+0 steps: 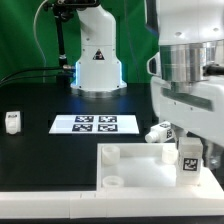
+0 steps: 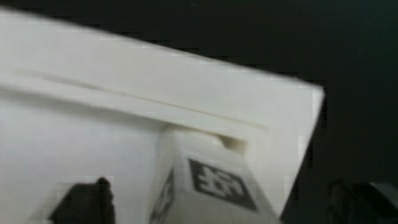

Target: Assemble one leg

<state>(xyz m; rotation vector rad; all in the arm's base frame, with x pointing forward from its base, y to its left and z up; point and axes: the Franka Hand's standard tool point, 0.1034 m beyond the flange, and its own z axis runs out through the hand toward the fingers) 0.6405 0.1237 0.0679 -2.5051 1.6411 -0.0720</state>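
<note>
We see the gripper (image 2: 210,205) with its two dark fingertips (image 2: 82,203) spread apart on either side of a leg (image 2: 210,180), not touching it, so the jaws stand open. In the exterior view the gripper's own tips are mostly hidden by the leg, below the arm's bulky white and grey body at the exterior view's right, and we cannot read them there. The leg (image 1: 190,157) between them stands upright, its long axis vertical, its tagged face turned toward the camera, planted at the corner of the white panel (image 1: 130,165) on the exterior view's right. In the wrist view the panel's raised rim (image 2: 125,95) runs slantwise just behind the leg, and beyond the panel's edge lies bare black table (image 2: 347,60). A second leg (image 1: 160,131) lies tilted on the table just beside the panel's far edge, near the arm. The marker board (image 1: 94,124) lies flat further back, well apart from the panel. A third leg (image 1: 12,121) lies alone at the exterior view's left, with open dark table (image 1: 40,150) all around it.
</note>
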